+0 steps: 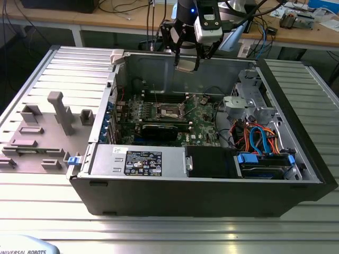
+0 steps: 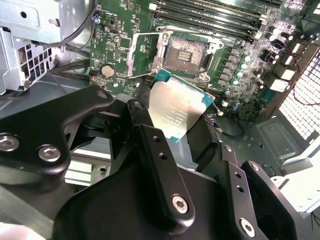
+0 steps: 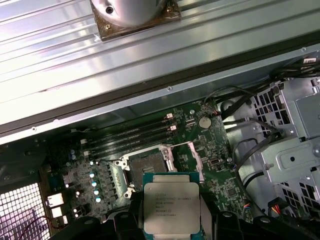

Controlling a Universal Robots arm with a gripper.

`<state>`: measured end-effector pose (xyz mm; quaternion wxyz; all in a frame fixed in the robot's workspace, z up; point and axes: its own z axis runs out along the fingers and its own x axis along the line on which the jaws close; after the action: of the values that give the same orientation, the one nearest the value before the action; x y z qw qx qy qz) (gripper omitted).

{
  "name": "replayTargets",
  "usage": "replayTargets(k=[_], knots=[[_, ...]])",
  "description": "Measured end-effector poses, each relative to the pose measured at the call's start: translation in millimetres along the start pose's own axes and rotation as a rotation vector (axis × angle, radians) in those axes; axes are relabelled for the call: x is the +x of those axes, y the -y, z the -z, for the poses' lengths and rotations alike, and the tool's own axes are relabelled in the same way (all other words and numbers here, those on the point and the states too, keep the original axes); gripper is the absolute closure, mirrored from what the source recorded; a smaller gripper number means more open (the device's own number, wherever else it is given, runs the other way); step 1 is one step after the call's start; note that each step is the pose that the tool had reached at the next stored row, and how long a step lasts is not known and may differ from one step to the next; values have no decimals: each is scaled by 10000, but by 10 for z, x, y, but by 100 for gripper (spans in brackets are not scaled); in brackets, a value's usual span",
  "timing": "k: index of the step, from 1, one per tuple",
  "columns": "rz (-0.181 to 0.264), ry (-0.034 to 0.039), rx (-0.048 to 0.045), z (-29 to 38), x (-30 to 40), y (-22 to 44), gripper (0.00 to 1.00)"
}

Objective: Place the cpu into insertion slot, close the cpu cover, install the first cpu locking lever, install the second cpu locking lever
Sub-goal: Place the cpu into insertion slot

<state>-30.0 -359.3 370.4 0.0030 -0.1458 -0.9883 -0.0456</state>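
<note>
My gripper [image 1: 186, 59] hangs above the open computer case, over its far wall, and is shut on the cpu [image 1: 186, 65]. In both wrist views the cpu [image 2: 175, 107] [image 3: 171, 207] is a flat silver-topped square with a green rim, clamped between black fingers [image 2: 150, 145]. Well below it on the green motherboard lies the insertion slot [image 1: 168, 111] [image 2: 184, 55] [image 3: 145, 169], its dark centre bare. The cpu cover [image 2: 144, 50] [image 3: 189, 161] is swung open to one side of the slot.
The case [image 1: 296, 174] lies on its side on a ribbed metal table. Inside are a labelled power supply [image 1: 140, 160] at the front, a long black expansion card [image 1: 159, 129], memory slots [image 2: 210, 12], and a drive cage with blue and orange cables [image 1: 259, 138]. A grey fixture plate [image 1: 47, 127] sits at the exterior view's left.
</note>
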Motion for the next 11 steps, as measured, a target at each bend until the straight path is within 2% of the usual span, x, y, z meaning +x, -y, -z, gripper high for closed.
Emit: replayTargets(k=[11], knots=[[-105, 9, -3, 0, 0, 0, 46]])
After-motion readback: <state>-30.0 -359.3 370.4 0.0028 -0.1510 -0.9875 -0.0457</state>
